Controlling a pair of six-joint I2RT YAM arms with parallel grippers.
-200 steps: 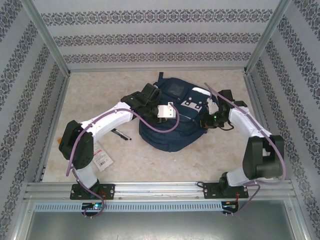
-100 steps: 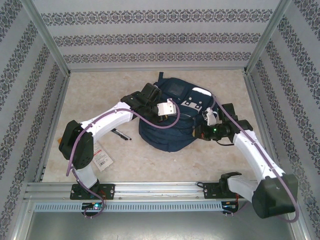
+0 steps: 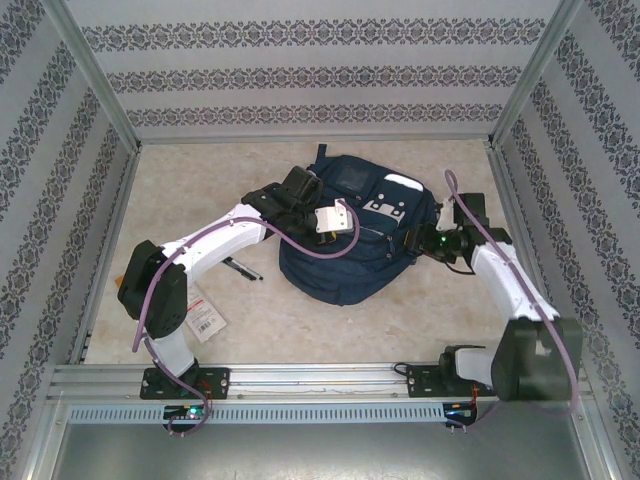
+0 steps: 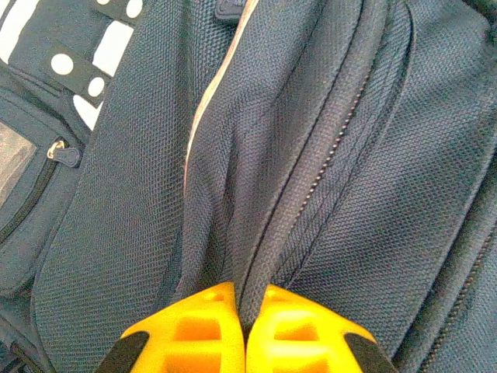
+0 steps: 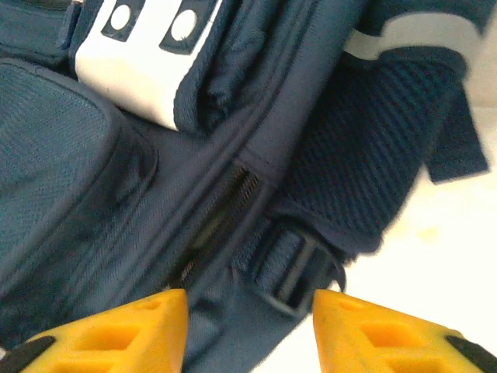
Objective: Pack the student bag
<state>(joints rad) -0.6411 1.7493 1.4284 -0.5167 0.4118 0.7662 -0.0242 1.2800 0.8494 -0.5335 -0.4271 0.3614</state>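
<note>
Student bag [image 3: 345,240] lies flat mid-table, a little toward the far edge. Left gripper [image 4: 242,299] is clamped tight on a fold of the bag's fabric beside a closed zipper [image 4: 326,163]. Right gripper [image 5: 250,299] stands partly open and empty at the bag's right side, over a strap buckle [image 5: 299,268]. The step in hand looks like opening the bag. Next, the right fingers likely need the zipper's pull, which I cannot make out.

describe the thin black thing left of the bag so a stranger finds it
Find the big navy student bag mid-table. Just off its left side, below the left arm, lies a pen-like stick. It is dark and slender, unlike the flat white card nearer the arm's base.
</note>
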